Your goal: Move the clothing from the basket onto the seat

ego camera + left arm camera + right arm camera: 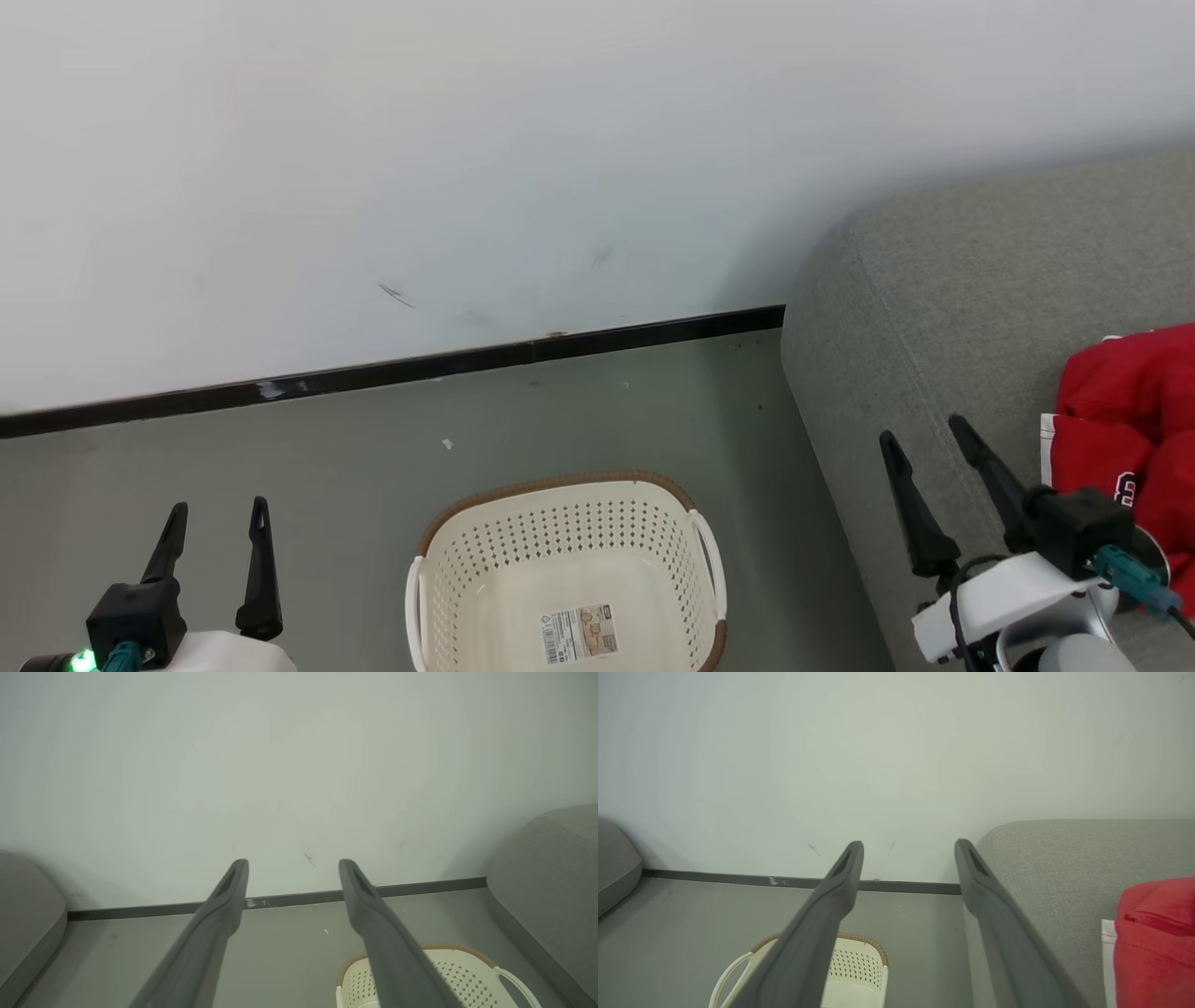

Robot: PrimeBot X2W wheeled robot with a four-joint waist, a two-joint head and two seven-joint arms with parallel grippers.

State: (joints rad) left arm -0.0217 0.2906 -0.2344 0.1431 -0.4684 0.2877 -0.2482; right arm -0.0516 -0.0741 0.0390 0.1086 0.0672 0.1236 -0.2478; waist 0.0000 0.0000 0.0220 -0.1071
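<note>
**Item 1: clothing** (pixel 1134 411)
- Description: bright red fabric with a white edge panel, bunched in soft folds.
- Location: on the seat (pixel 934 299), near the right jaws and to their right. They do not touch it.
- Handling, as judged: light and limp, with no stiffness. It is likely to sag and trail when lifted, and unlikely to slip from a firm pinch. Nothing fragile.
- Best hold, as judged: a raised fold or the thick bunched ridge nearest the right jaws, rather than the flat white edge.

**Item 2: basket** (pixel 560 527)
- Description: cream perforated plastic with a brown woven-look rim and side handles.
- Location: on the floor, between the left jaws and the right jaws, below their tips in the head view.
- Contents: the part of its bottom in sight carries no garment.

**Jaws:** both pairs are spread wide and hold nothing.

**Markings**
- A paper label (pixel 580 635) on the basket's bottom has a barcode and a small product picture. The print is too small to read.
- A white character on the red fabric is partly hidden and cannot be read.
- No brand is legible.
</note>
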